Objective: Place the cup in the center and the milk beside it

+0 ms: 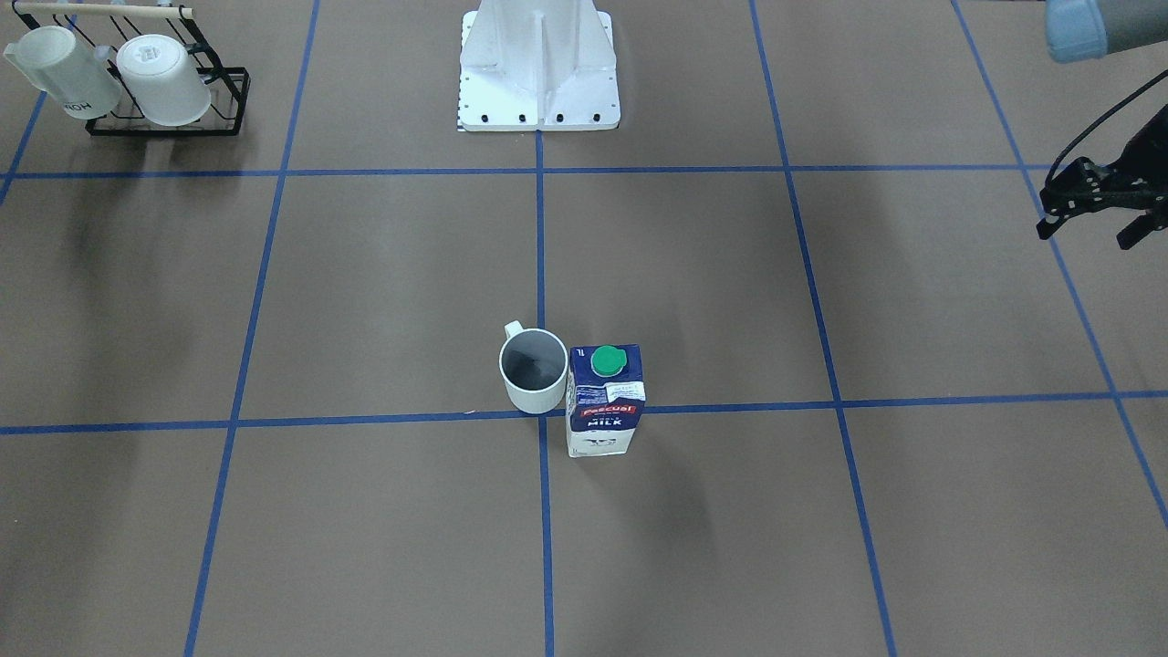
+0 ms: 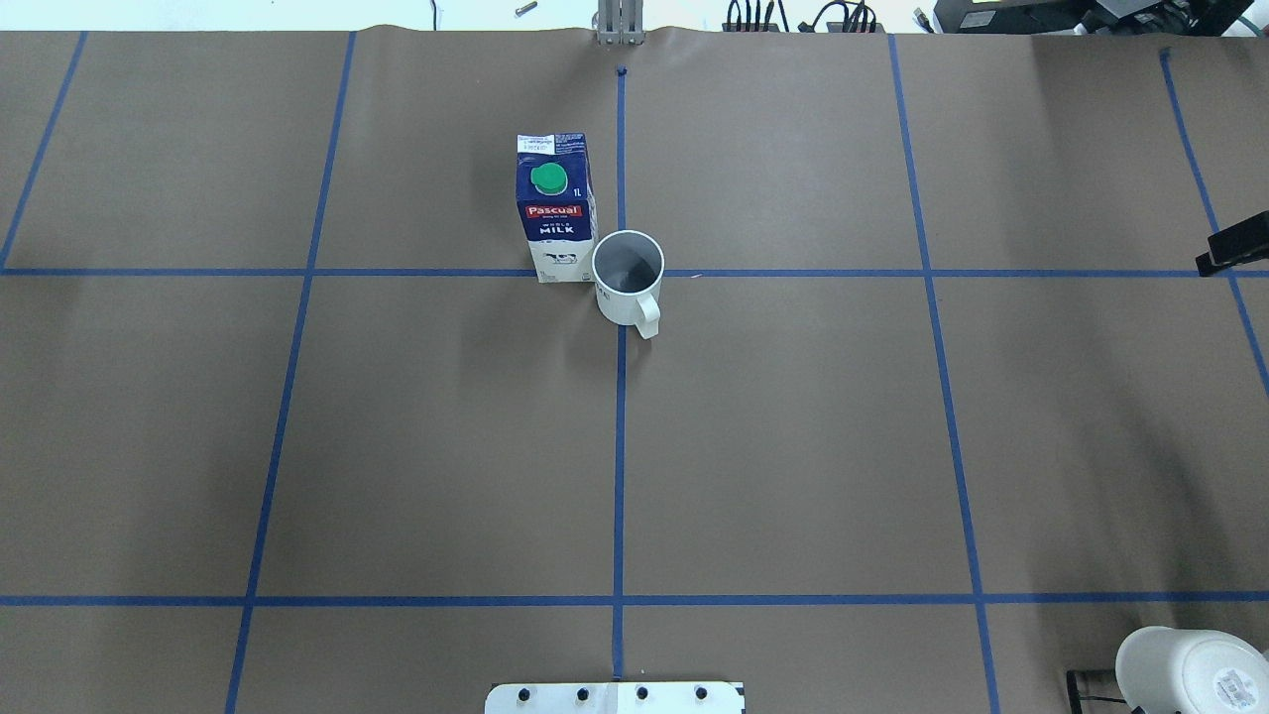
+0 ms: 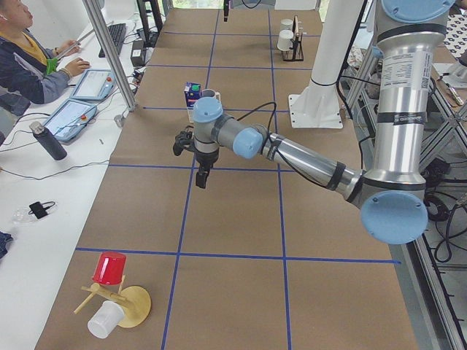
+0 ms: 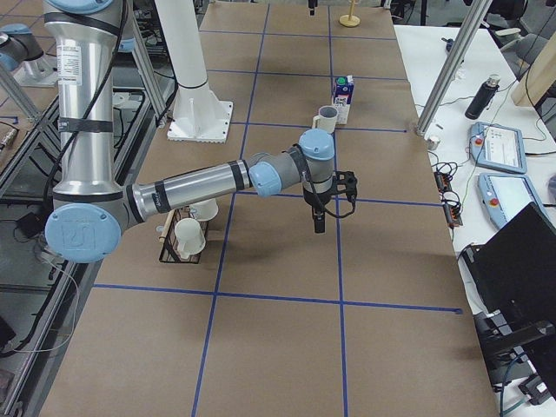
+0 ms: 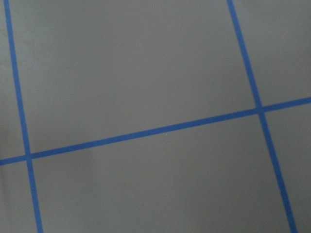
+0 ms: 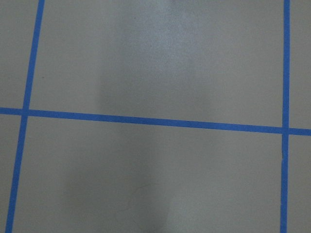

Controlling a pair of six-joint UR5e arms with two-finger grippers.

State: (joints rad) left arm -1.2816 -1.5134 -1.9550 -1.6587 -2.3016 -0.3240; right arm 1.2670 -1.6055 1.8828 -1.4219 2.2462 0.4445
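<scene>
A: What do we see of the left arm [image 3: 306,157]?
B: We see silver tubes joined by round pale-blue caps [image 3: 394,216], with black rings at the seams. A white label [image 3: 400,73] of small print sits on the thick tube, and a thin black cable [image 1: 1104,116] loops to the wrist.
A: And the right arm [image 4: 191,187]?
B: We find the same silver, blue and black, with a like label.
A: The grippers?
B: We see the left gripper [image 3: 201,179] and right gripper [image 4: 319,224] as black, bony frames.
A: The base?
B: We note a white finned pedestal [image 1: 538,64], with black screws [image 1: 522,118] along its foot plate.
</scene>
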